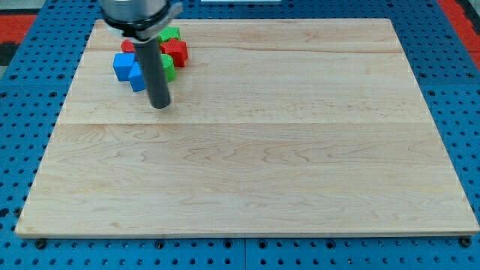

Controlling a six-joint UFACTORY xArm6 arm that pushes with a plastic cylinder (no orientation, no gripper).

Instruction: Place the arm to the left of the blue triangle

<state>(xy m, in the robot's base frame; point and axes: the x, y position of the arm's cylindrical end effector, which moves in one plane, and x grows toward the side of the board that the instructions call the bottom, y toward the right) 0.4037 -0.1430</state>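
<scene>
A cluster of blocks sits near the board's top left corner. Two blue blocks lie at its left: one (123, 64) at the far left and one (137, 77) just below and right of it, beside the rod; their shapes are hard to make out. A red block (176, 52) and green blocks (170, 34) (169, 70) lie at the cluster's right, partly hidden by the rod. My tip (160, 106) rests on the board just below and right of the blue blocks, slightly apart from them.
The wooden board (247, 150) lies on a blue pegboard surface (22, 112). A red block's edge (128, 46) shows behind the rod at the cluster's top left. The arm's body (141, 15) hangs over the cluster.
</scene>
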